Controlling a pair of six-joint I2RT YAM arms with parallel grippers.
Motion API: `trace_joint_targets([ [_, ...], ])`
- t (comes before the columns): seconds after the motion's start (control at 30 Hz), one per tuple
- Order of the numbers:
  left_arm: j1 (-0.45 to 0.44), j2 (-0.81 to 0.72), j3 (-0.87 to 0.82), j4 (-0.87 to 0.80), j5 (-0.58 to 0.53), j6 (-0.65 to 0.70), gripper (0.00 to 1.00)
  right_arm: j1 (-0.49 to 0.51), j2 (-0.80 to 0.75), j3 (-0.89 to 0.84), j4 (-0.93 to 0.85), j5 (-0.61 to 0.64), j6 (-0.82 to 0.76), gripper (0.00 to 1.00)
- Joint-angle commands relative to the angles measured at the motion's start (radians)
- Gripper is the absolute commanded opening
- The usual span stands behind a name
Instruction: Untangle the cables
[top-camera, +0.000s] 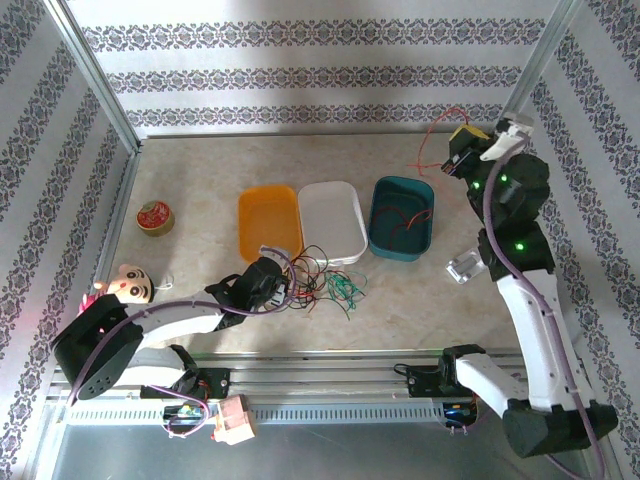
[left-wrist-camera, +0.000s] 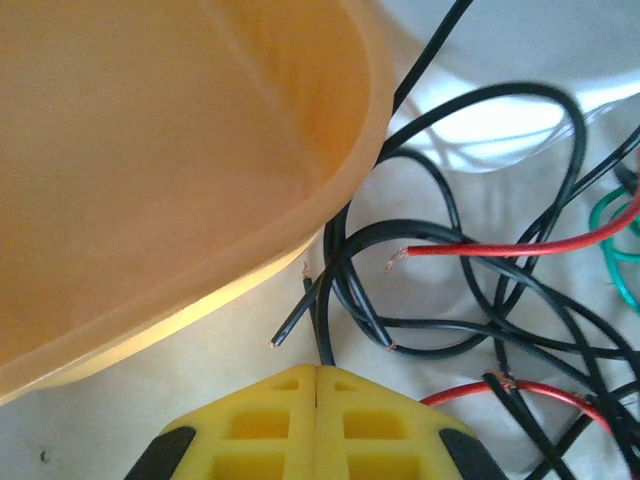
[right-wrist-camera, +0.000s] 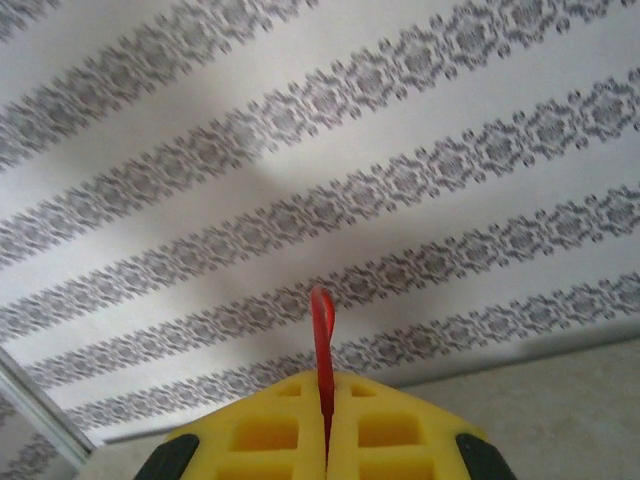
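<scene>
Left fingers (left-wrist-camera: 260, 425) clenched on black cable (left-wrist-camera: 322, 340) beside orange tray (left-wrist-camera: 180, 180); right fingers (right-wrist-camera: 390, 425) pinch red cable (right-wrist-camera: 321, 330); overhead, loop hangs midair.

three trays (top-camera: 268, 222) (top-camera: 335, 222) (top-camera: 379, 222), one tape roll (top-camera: 154, 216), one doll (top-camera: 131, 283), one cable tangle (top-camera: 320, 281)

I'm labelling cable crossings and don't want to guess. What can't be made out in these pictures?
- Top view: cable tangle, strands too thin to trace; the left end effector covers part.
- Left wrist: black cable vanishes into that shut end effector; the frame edge cuts the other strands.
- Right wrist: red cable, its lower length hidden by the right end effector.
</scene>
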Motion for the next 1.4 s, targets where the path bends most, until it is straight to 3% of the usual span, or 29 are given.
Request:
trace_joint_targets([
  [0.0,-0.019,-0.024,0.012,-0.014,-0.029,-0.018,0.00,-0.008,0.044,-0.045,0.017,0.044,-0.037,0.00],
  [0.47,-0.034,-0.010,0.029,-0.024,-0.035,-0.014,0.00,-0.009,0.217,-0.296,0.069,0.148,0.091,0.00],
  [0.63,-0.040,0.007,0.046,-0.031,-0.034,-0.011,0.00,-0.011,0.279,-0.299,0.046,0.176,0.146,0.00],
  [0.93,-0.054,0.051,0.076,-0.032,-0.025,-0.004,0.00,-0.011,0.417,-0.315,-0.011,0.118,0.261,0.00],
  [1.37,-0.058,0.078,0.116,-0.035,-0.027,0.017,0.00,0.005,0.537,-0.277,-0.074,0.092,0.279,0.00],
])
